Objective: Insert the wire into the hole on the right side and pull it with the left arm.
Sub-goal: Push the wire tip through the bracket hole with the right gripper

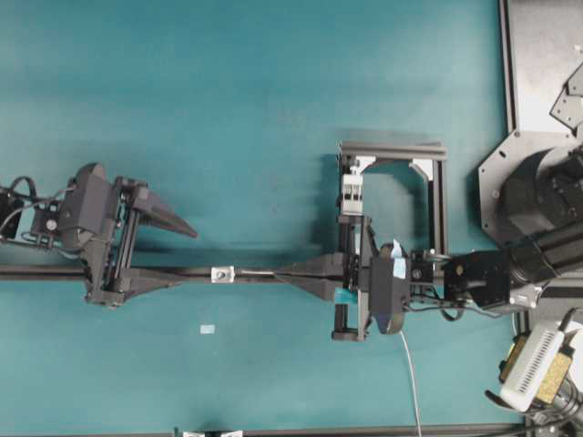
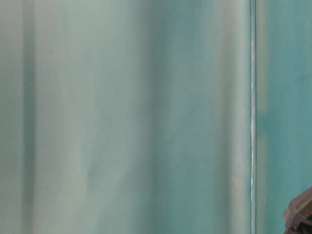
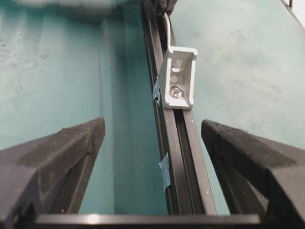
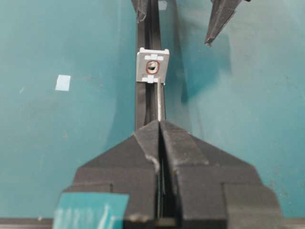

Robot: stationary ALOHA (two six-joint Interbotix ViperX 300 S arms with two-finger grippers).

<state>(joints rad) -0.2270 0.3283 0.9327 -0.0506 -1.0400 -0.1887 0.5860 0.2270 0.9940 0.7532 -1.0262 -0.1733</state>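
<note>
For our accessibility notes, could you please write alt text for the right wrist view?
The right hand, its black fingers shut on a hair-thin whitish wire, points it at the hole of a small silvery square bracket on a black rail over a teal table. The left hand's pointed black fingers wait open beyond it.

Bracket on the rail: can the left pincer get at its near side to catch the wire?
Probably yes. The left pincer is open astride the rail, nothing between it and the bracket. No wire shows through the hole yet.
</note>
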